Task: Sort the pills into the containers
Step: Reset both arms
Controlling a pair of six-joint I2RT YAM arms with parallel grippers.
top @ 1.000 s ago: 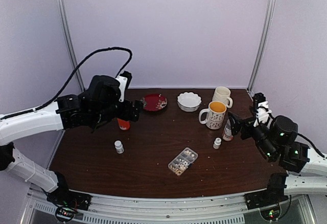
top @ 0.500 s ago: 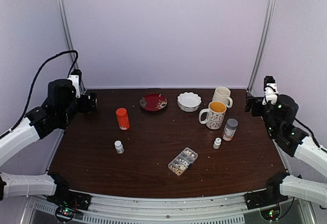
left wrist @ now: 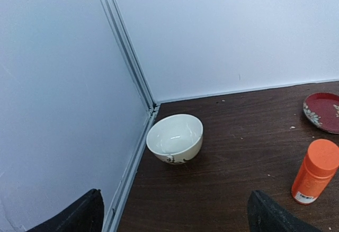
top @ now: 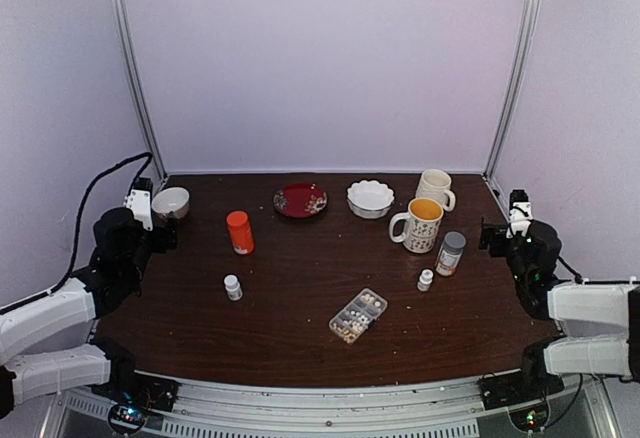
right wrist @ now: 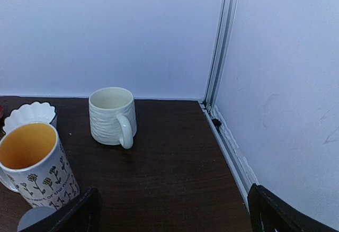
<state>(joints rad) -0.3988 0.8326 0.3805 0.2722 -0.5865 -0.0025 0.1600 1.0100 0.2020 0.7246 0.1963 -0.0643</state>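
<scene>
The clear organiser box (top: 358,315) lies flat on the dark table, front of centre, its lid open. Tiny white and tan pills (top: 350,322) sit in its compartments. My left gripper (top: 162,234) is far off at the table's left edge. In the left wrist view the left gripper (left wrist: 175,222) is open and empty, facing a white bowl (left wrist: 175,138). My right gripper (top: 488,236) is at the right edge. In the right wrist view the right gripper (right wrist: 175,219) is open with only bare table between its fingers. Neither wrist view shows the box.
An orange bottle (top: 239,231), a red plate (top: 301,200), a scalloped bowl (top: 370,198) and two mugs (top: 420,224) stand at the back. A grey-capped amber bottle (top: 451,253) and two small white bottles (top: 232,287) (top: 426,279) stand nearer. Metal frame rails run along both sides.
Both arms have drawn back from the table's middle to its side edges and lowered. The left arm uncovered the orange bottle and bowl. The right arm left the grey-capped bottle. Both grippers stayed open.
</scene>
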